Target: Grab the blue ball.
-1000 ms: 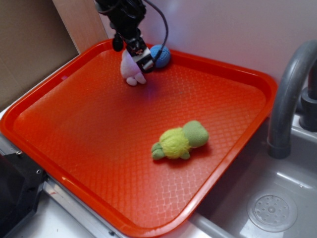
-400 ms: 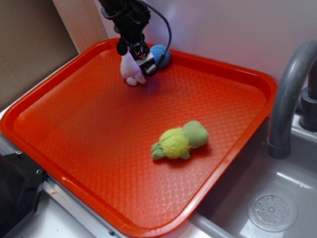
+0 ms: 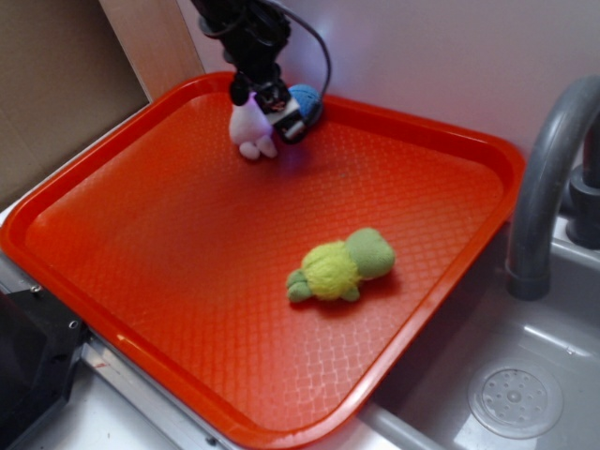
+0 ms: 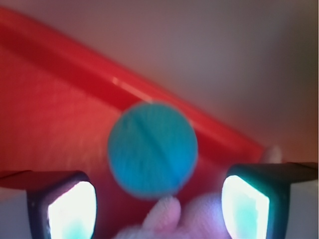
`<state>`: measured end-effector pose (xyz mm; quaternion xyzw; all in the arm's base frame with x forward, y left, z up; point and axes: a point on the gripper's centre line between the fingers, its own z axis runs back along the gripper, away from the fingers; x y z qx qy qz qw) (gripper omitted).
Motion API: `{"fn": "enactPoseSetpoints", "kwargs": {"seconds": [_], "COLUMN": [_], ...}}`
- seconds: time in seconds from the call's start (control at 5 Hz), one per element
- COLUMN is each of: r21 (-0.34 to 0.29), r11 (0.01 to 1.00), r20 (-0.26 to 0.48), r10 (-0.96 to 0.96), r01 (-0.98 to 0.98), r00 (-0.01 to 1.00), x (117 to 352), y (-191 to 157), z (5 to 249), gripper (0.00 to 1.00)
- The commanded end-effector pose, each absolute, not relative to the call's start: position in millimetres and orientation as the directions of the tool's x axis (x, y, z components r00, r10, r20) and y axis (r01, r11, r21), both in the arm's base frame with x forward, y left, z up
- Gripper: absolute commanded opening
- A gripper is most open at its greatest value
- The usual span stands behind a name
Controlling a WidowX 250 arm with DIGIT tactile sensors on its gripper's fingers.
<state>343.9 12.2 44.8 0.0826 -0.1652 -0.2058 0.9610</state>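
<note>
While the grab is not yet made, the red tray (image 3: 112, 169) holds three toys, and the approach looks nearly finished. At the far rim the claw (image 3: 272, 105) hangs spread wide, empty, over a pink bunny (image 3: 249, 129). The blue ball (image 4: 152, 148) sits just beyond the fingertips, centred between them, apparently untouched in the blurred wrist view.

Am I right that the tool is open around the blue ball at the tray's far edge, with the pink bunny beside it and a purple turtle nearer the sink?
Not quite: the turtle is yellow-green, not purple, as the exterior view shows. The rest holds: the tool is open, the blue ball is centred ahead of its fingers by the far rim of the tray, and the pink bunny is beside it.
</note>
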Motion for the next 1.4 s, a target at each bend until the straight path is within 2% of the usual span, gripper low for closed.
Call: {"fn": "enactPoseSetpoints", "kwargs": {"seconds": [0.0, 0.2, 0.4, 0.6, 0.8, 1.0, 1.2], "r21": [0.282, 0.289, 0.304, 0.305, 0.303, 0.283, 0.210], "r11": [0.882, 0.876, 0.868, 0.866, 0.867, 0.874, 0.886], "r20": [0.306, 0.289, 0.290, 0.296, 0.302, 0.288, 0.300], "r10": [-0.455, -0.464, -0.477, -0.481, -0.480, -0.470, -0.461], "r01": [0.377, 0.386, 0.393, 0.396, 0.395, 0.394, 0.413], "r00": [0.836, 0.837, 0.830, 0.825, 0.824, 0.834, 0.835], "x": [361.3, 366.5, 367.0, 364.3, 360.2, 346.7, 316.7], "y": [-1.7, -5.1, -9.5, -9.4, -6.7, -9.5, -27.1], "z": [38.4, 26.6, 23.5, 26.9, 35.4, 58.0, 109.0], "gripper": [1.00, 1.00, 0.29, 0.00, 0.00, 0.00, 0.00]}}
